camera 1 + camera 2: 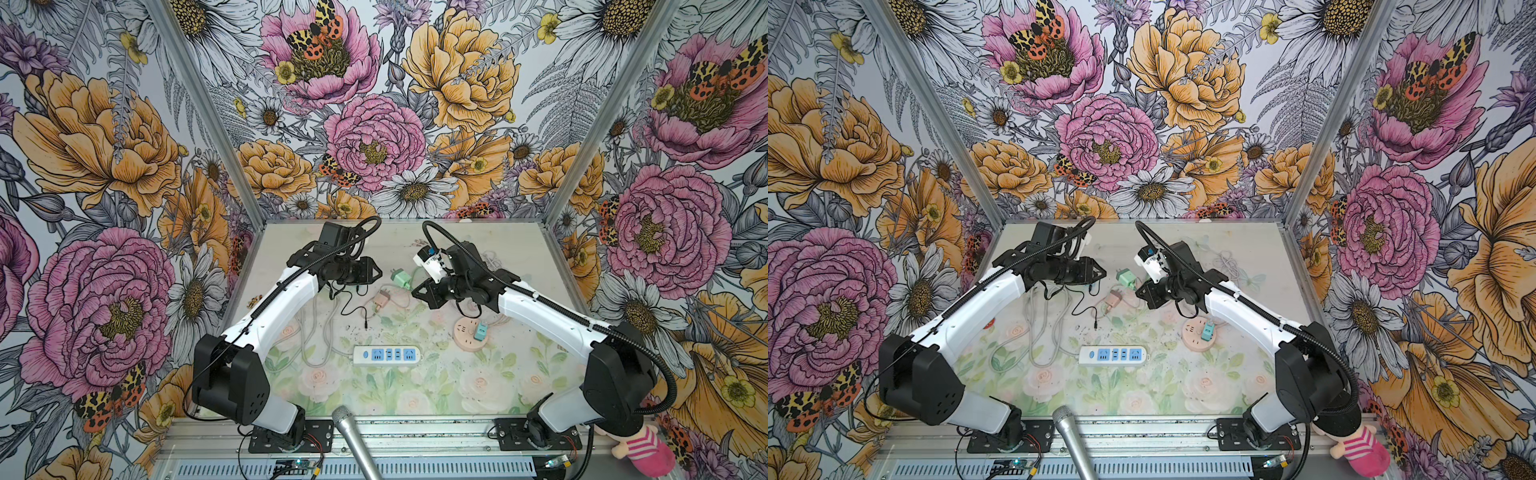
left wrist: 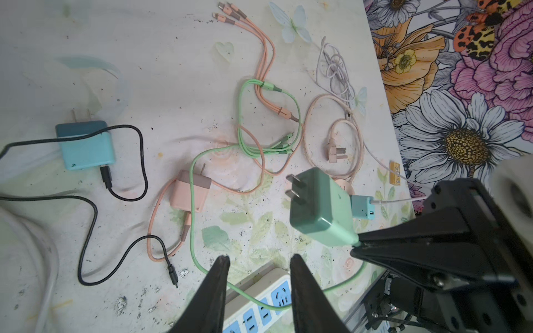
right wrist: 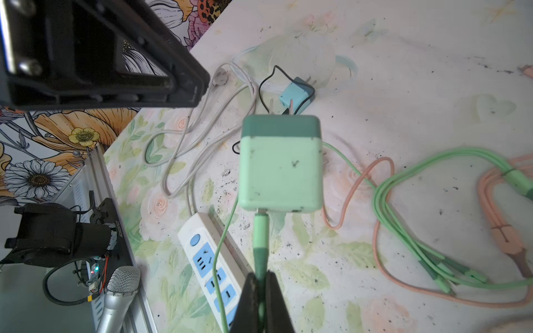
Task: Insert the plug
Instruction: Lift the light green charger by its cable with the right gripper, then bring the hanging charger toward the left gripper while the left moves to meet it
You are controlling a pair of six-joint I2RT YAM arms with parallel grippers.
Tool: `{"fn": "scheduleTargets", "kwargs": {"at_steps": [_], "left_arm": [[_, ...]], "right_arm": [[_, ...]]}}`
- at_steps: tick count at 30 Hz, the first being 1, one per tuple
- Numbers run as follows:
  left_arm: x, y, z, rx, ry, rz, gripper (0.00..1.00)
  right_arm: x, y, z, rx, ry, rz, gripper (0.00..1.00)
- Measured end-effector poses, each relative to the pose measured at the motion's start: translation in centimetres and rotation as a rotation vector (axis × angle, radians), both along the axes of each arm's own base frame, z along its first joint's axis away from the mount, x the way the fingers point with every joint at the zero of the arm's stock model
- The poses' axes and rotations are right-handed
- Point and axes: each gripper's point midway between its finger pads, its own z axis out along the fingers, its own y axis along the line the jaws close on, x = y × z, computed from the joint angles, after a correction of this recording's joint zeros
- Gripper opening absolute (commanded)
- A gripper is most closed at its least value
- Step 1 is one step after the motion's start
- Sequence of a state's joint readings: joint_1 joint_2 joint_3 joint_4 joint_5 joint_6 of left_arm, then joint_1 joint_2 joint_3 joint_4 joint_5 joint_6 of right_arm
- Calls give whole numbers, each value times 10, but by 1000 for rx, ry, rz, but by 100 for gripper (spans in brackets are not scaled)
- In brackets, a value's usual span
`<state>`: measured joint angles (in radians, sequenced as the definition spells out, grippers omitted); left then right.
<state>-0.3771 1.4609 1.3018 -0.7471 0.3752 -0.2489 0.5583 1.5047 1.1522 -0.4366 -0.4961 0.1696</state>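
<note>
We see the green charger plug [image 3: 281, 164] held in the air above the flowered table [image 1: 457, 386], its two flat prongs bare and pointing away from the right gripper [image 3: 261, 278]; that pincer is pressed together on the green cable [image 3: 261, 239] just where it enters the charger's base, so the plug hangs by its lead, not by its body; the left gripper [image 2: 259, 259] hovers near, jaws spread, nothing between them; in both top views the plug sits between the two grippers, toward the back of the table; the white power strip [image 1: 388, 354] lies flat nearer the front, well apart from the plug, with nothing plugged into its blue sockets; a pink round socket [image 1: 470, 334] to the right already carries a small teal plug [image 1: 481, 331]; we judge the pick-up done and the rest left: carrying the plug to a socket, turning the prongs downward, lining them up with the slots and pressing in; a handover to the left gripper for a firmer hold may come first.
</note>
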Motion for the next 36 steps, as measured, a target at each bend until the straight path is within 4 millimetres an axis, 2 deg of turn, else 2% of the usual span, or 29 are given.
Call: {"fn": "scheduleTargets", "kwargs": {"at_steps": [4,8,14,21,28,36], "left_arm": [[-8,4,21,25,-88,-16,48],[-12,-1,24,31,-102,-34,49],[-18,-30,12,-7,-46,-61,51],[-8,-62,37,-201,-83,-13,53],[-5,-92,52,-362,-81,5,54],[-2,-113,49,-452,-63,11,53]], "right_arm": [[2,-13,7,16,-5,-33,0],[4,-21,21,34,-31,-58,0],[9,-29,29,23,-60,-105,0],[18,-40,27,-18,-84,-184,0],[22,-50,42,2,-130,-261,0],[23,-54,56,55,-161,-332,0]]}}
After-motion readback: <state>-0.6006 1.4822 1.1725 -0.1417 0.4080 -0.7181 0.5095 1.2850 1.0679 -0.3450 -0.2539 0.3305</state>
